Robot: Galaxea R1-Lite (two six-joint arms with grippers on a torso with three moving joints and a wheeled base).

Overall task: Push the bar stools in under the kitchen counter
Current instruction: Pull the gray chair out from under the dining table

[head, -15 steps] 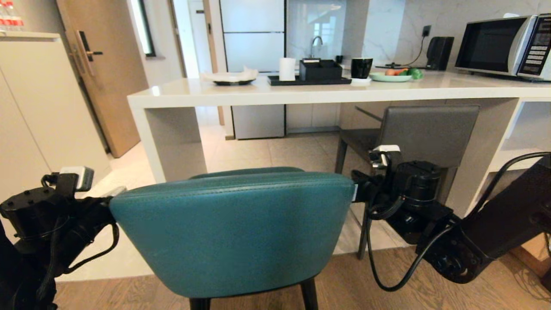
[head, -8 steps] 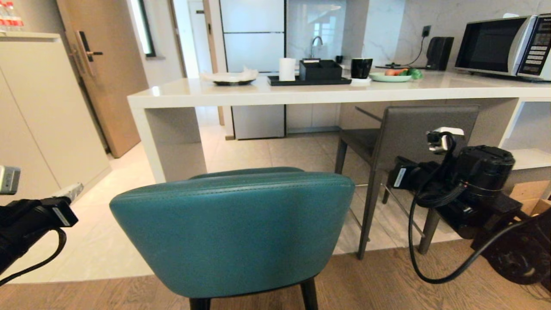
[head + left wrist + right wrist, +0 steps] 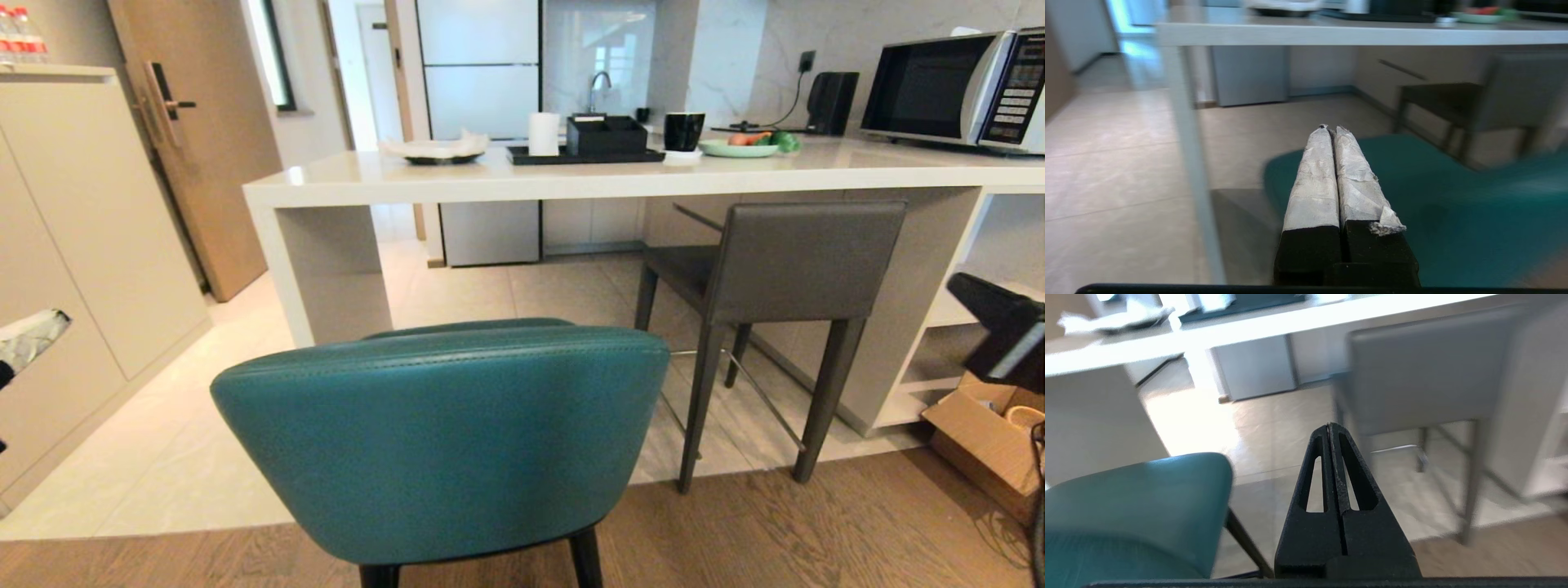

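Teal stool [image 3: 441,441] is standing at lower centre of the head frame, out on the floor in front of the tabletop [image 3: 571,175], apart from it. Grey stool [image 3: 784,261] is sitting at centre right, seat under the slab. Left gripper [image 3: 1331,130] is showing jaws pressed together (wrapped pads, holding nothing), beside the teal seat. Right gripper [image 3: 1329,425] is showing jaws together, to the right of the grey stool.
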